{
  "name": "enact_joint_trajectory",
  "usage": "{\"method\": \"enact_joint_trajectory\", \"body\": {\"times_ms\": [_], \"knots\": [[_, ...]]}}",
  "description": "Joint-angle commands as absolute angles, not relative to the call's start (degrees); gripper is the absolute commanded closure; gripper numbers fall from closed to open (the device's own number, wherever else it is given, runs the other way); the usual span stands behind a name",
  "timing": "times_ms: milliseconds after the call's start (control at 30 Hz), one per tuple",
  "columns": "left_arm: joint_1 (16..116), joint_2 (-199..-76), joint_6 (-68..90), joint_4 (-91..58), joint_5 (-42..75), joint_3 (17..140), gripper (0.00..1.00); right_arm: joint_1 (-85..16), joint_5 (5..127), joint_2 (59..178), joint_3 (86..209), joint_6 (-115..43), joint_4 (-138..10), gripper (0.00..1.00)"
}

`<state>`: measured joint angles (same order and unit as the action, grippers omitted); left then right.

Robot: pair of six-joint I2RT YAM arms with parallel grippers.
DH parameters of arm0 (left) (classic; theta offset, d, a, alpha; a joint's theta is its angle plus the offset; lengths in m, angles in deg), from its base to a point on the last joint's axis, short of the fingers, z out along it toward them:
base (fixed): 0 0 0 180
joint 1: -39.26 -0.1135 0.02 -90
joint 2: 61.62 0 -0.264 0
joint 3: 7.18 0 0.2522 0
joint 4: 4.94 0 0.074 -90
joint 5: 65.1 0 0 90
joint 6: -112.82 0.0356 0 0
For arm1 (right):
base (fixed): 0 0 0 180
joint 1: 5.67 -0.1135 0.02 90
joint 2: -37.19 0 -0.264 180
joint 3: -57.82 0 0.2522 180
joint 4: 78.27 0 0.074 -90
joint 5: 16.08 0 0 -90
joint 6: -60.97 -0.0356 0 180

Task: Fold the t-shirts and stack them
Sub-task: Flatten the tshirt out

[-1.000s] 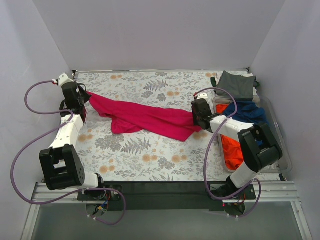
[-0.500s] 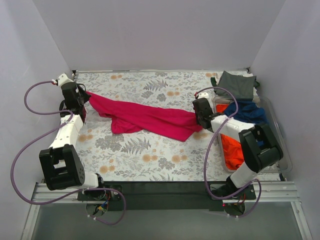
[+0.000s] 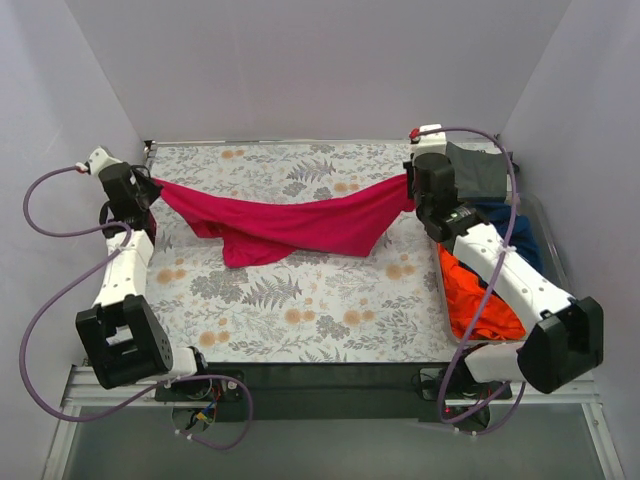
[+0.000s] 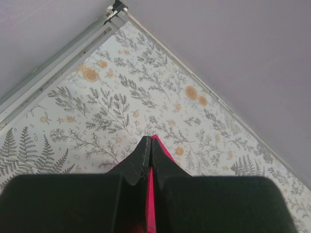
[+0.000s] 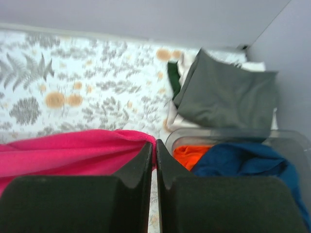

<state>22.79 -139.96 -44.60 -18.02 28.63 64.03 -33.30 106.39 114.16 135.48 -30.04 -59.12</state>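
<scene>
Stretched across mid-frame over the tablecloth (image 3: 300, 300): the magenta-pink t-shirt (image 3: 290, 222), pinched at far left by the left gripper (image 3: 155, 184) and at upper right by the right gripper (image 3: 410, 190), both clamped tight on fabric. Likely pulled taut to flatten for folding.

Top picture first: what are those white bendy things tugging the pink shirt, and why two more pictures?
Those are two robot arms, the left arm and the right arm, bolted side by side. The top picture comes from a camera above them. The other two come from cameras on each wrist, so black jaws show at the bottom. Each arm's jaws are shut on one end of the pink t-shirt, stretching it over the flowery tablecloth. At the right, a clear bin holds an orange t-shirt and a navy t-shirt; a folded grey-green t-shirt lies beyond it.
</scene>
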Motion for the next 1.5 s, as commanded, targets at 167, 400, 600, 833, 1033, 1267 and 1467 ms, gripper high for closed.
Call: {"method": "enact_joint_trajectory", "body": {"times_ms": [167, 400, 600, 833, 1033, 1267, 1467], "knots": [[18.78, -131.32, -47.05, -20.98, 26.58, 72.49, 1.00, -32.30, 113.12, 104.70, 141.63, -21.30, -60.11, 0.99], [18.16, -129.12, -47.05, -24.15, 24.99, 76.98, 1.00, -32.30, 113.65, 93.02, 141.11, -20.68, -59.50, 0.99], [18.16, -128.15, -47.93, -24.33, 20.86, 76.81, 1.00, -32.30, 112.43, 88.08, 139.79, -22.51, -57.40, 0.99], [18.16, -134.63, -50.12, -19.33, 15.07, 71.54, 1.00, -32.30, 104.77, 98.57, 134.08, -28.59, -57.56, 0.99], [18.16, -142.90, -49.08, -14.32, 17.08, 66.62, 1.00, -30.72, 101.26, 119.23, 139.76, -31.83, -63.27, 0.99], [18.78, -145.56, -47.41, -7.28, 13.48, 60.46, 1.00, -32.82, 94.41, 125.70, 141.46, -34.12, -65.47, 0.53], [19.39, -144.94, -45.91, -5.26, 13.21, 56.16, 1.00, -39.23, 79.84, 120.78, 130.59, -38.25, -67.49, 0.54]]}}
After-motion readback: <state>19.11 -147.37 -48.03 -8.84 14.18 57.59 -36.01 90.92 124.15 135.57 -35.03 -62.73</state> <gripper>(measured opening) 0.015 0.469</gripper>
